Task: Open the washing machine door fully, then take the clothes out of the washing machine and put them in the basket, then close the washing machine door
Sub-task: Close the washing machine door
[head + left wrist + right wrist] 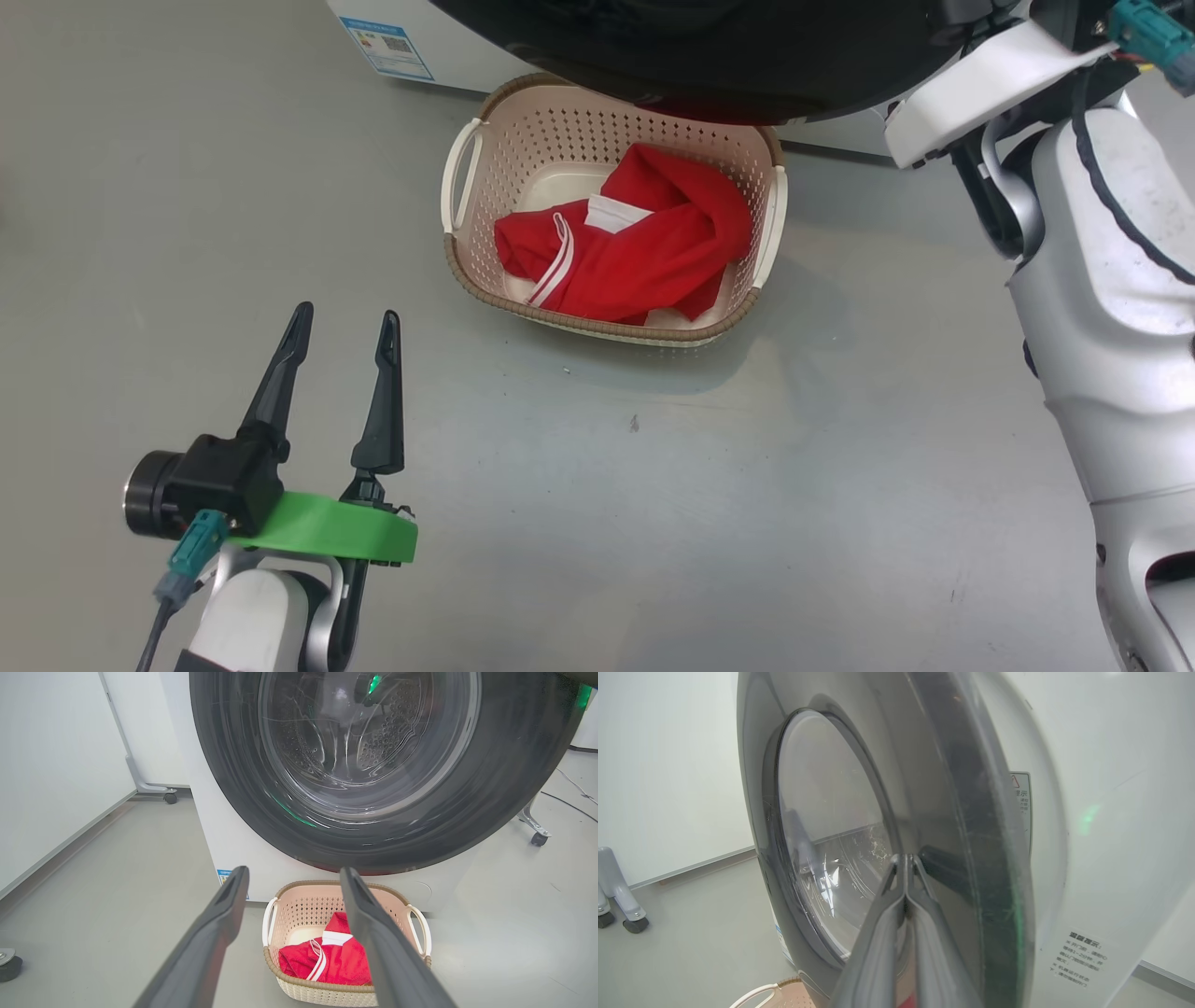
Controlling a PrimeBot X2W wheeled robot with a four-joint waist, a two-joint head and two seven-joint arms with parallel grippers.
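Two dark fingers of the right gripper (906,859), shut empty, touch the round, glossy black-rimmed washing machine door (504,788), probably rigid, weighty and slick, best pushed at that rim, while soft red clothes (644,252) lie in the cream perforated basket (579,131) on the grey floor (653,513) and the left gripper (346,315) gapes wide.

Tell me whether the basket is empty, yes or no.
No, the red clothes lie bunched inside the basket.
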